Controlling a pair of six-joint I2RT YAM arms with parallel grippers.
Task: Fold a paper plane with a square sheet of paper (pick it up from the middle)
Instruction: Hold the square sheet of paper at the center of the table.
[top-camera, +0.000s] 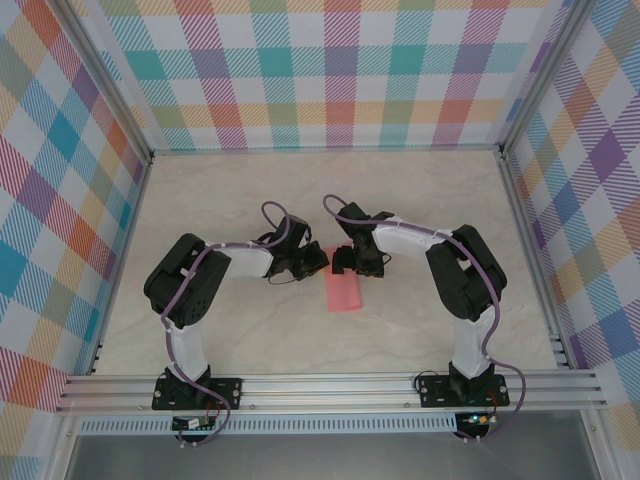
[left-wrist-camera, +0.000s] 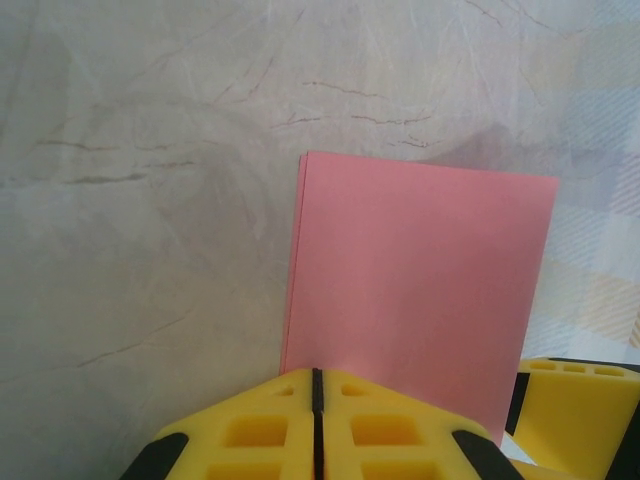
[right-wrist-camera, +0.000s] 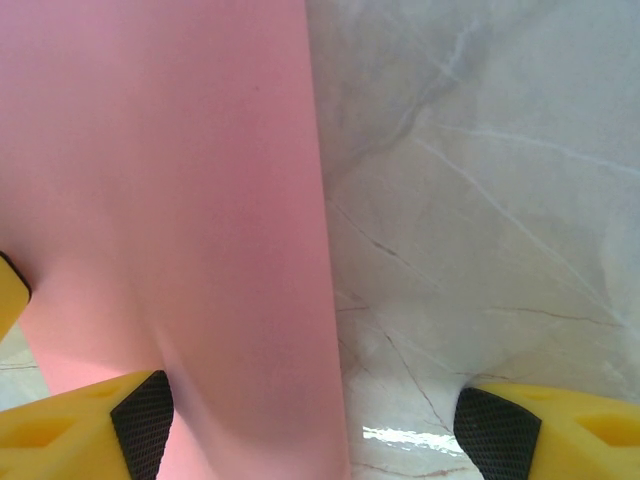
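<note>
Left gripper (left-wrist-camera: 316, 388), nearest the lens, is sitting clenched, its yellow tips meeting with no gap, at the near short edge of the square sheet of paper (left-wrist-camera: 420, 290). The sheet is showing face-on rather than edge-on at the seam, so the tips are probably pressing down on it, not pinching. Contact is hiding under the tips, so I cannot confirm it. Right gripper (right-wrist-camera: 318, 415) is hanging released, jaws wide, straddling one long edge of the sheet, with one pad over pink and the other over bare table (right-wrist-camera: 500, 200).

The sheet is lying on the marbled table between the two wrists, already doubled into a rectangle; two layers are showing along its left edge in the left wrist view.

Handling judgement: it is looking very light, limp, slick against the tabletop, and likely to be creasing at any hard nip. A shallow pinch on a free edge, with the other tips pinning, is looking like the best purchase.
</note>
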